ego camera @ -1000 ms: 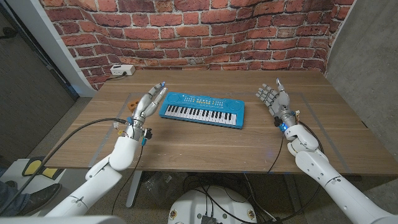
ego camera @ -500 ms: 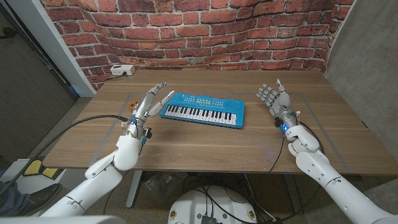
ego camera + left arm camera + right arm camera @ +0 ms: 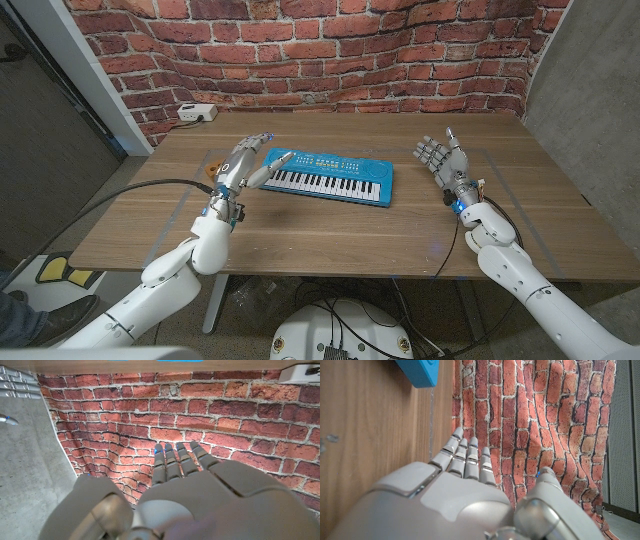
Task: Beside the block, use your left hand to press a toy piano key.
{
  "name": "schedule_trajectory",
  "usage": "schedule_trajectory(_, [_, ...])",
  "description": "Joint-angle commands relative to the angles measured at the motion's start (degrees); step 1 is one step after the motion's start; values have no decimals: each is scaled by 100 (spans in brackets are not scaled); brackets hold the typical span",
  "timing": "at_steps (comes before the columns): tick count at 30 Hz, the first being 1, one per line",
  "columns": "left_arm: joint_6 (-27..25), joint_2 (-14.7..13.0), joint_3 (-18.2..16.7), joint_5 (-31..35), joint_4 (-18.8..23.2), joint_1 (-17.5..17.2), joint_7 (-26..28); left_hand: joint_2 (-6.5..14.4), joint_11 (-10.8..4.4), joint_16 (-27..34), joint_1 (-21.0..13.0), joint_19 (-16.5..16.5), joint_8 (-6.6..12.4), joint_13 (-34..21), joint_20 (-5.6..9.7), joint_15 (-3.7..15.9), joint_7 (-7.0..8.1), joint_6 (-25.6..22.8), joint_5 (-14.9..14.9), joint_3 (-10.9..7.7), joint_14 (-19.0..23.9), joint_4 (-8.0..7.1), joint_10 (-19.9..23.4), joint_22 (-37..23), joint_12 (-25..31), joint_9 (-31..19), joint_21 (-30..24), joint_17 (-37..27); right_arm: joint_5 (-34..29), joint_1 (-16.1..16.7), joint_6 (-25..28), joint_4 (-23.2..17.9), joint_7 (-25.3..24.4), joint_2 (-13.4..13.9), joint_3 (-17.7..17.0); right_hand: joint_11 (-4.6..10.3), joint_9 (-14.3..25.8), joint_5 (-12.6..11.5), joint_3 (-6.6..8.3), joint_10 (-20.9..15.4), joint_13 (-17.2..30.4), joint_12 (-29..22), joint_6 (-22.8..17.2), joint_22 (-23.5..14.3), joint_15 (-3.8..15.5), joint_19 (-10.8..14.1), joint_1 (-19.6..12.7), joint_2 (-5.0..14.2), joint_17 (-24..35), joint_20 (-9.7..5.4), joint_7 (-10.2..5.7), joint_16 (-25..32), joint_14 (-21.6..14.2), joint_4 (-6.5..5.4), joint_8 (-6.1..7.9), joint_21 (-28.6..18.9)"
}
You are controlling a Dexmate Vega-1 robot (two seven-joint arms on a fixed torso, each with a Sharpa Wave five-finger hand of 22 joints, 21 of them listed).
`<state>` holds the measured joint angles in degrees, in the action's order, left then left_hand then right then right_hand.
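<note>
At the far left edge of the table (image 3: 330,235) a white power strip (image 3: 197,112) lies against the brick wall (image 3: 300,50); nearer, an orange block (image 3: 211,171) peeks out just behind the left hand (image 3: 243,167), mostly hidden by it; that hand holds nothing, fingers apart and reaching toward the piano (image 3: 326,176), still high above the table. The left wrist view looks past the hand's palm (image 3: 185,495) at the wall, fingers straight and slightly spread.

The piano sits mid-table, slightly skewed, its left end just beside the block. Well to the right, the right hand (image 3: 441,157) stands upright, fingers parted, empty, clear of the piano.

The risks as I judge them: spread fingers could come down on several keys at once; a push off the vertical could slide the light piano rightward; the wrist, so close to the block, could knock it aside on the way down.
</note>
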<state>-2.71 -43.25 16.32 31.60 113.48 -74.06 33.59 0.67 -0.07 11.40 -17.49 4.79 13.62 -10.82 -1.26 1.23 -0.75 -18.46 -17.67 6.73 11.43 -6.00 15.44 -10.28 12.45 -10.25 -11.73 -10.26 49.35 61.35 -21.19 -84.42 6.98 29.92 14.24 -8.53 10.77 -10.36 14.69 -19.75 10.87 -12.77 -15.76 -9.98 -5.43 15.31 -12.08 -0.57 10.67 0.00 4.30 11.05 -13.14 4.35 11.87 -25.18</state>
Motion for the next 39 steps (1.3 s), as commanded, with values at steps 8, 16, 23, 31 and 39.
schedule_trajectory(8, [-1525,-336,532,946,451,210,-213,65,94,-66,-70,-78,209,-10,140,-10,-87,-760,-46,106,-134,-2,-108,-6,-68,-33,44,-24,-12,55,6,-70,-36,27,-13,14,25,-21,15,-42,23,-40,-18,-15,5,81,22,48,17,-3,25,8,-56,20,-6,49])
schedule_trajectory(16, [-1762,-481,701,1076,556,328,-412,126,-36,-113,-48,-251,374,-10,84,52,-61,-1658,-37,205,-413,-43,-355,-12,-139,-15,72,-28,-11,29,51,-43,-34,18,16,12,26,-23,17,-46,23,-40,-16,-15,9,95,19,57,15,-21,27,4,-59,25,-10,61])
schedule_trajectory(23, [-1841,-568,821,1137,587,448,-544,143,-100,-119,-45,-323,398,-10,98,84,-22,-1877,-37,236,-519,-53,-412,-13,-140,-10,80,-28,13,34,90,-63,-102,-3,12,3,26,-24,16,-49,23,-40,-18,-15,10,99,19,61,15,-20,27,2,-60,29,-13,74])
schedule_trajectory(31, [-1988,-669,925,1151,677,551,-866,174,-157,-91,-37,-385,488,-8,112,135,-173,-2446,-40,306,-587,-70,-492,-15,-132,-3,63,-27,-21,31,92,-57,-131,-7,28,0,26,-24,13,-44,23,-37,-19,-16,10,102,21,61,15,-16,29,-2,-58,32,-16,87])
schedule_trajectory(39, [-2295,-726,1067,1252,757,691,-1286,189,-202,-67,-40,-400,530,-4,21,186,-523,-2887,-53,380,-586,-77,-399,-15,-74,0,43,-24,-22,-9,132,-46,-139,-4,39,6,27,-24,11,-49,23,-37,-28,-16,-5,103,25,66,15,-12,19,-3,-60,34,-16,104])
